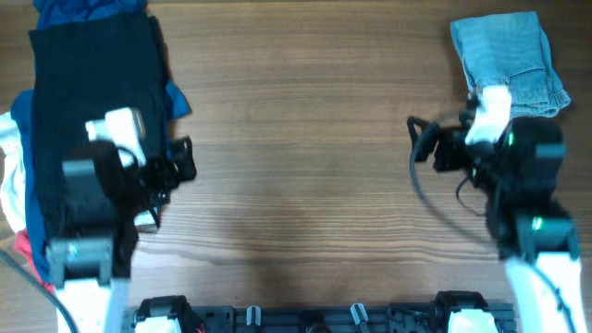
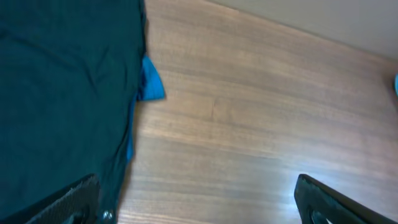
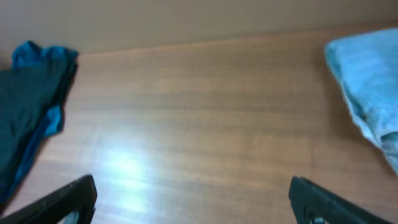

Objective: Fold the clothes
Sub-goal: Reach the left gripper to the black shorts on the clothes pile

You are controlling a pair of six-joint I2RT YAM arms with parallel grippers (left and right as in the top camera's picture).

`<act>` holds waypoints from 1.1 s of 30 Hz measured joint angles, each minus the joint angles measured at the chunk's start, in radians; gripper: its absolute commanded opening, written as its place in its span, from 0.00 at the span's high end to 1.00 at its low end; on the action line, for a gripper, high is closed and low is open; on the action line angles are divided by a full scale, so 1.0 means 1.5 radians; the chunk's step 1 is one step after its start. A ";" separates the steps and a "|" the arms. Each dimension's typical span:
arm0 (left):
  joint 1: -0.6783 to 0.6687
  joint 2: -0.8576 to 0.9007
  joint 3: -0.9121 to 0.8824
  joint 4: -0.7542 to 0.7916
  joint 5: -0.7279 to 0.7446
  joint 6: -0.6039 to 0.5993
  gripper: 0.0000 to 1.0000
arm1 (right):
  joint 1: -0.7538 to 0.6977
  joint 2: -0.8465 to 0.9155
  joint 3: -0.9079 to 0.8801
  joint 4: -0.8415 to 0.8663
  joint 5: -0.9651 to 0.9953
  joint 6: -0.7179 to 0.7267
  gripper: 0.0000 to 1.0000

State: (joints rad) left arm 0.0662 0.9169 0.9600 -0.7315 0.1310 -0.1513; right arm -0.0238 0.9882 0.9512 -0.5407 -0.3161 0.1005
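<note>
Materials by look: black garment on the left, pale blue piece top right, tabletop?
Black garment: soft matte fabric, perhaps a thin knit. It lies flat with shallow creases and no sheen.
Pale blue piece: looks like washed denim, faded, with thicker folds and what seems a seam.
Tabletop: wood or wood-look laminate, cannot tell which. It shows brown grain lines and a slight gloss where light reflects.

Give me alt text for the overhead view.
A black garment lies over other clothes at the wooden table's left; folded pale denim lies at the far right. The left pincer and right pincer are open and empty.
</note>
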 measured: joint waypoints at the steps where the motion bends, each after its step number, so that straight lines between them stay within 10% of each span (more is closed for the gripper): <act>1: 0.000 0.028 0.026 -0.002 0.000 0.004 0.00 | 0.000 0.033 0.035 -0.018 -0.009 0.000 0.00; 15: 0.000 0.174 0.053 0.016 0.025 0.013 0.04 | 0.000 0.193 0.111 0.006 -0.143 0.045 0.01; 22: 0.000 0.315 0.099 -0.081 -0.136 -0.026 0.05 | 0.000 0.239 0.111 0.007 -0.135 0.048 0.01; 33: 0.000 0.503 0.104 -0.085 -0.304 -0.039 0.49 | 0.000 0.358 0.111 0.033 -0.133 0.051 0.01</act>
State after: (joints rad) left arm 0.0662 1.6711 1.1160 -0.8589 -0.3256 -0.2104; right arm -0.0238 1.5249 1.1175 -0.4919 -0.5152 0.1768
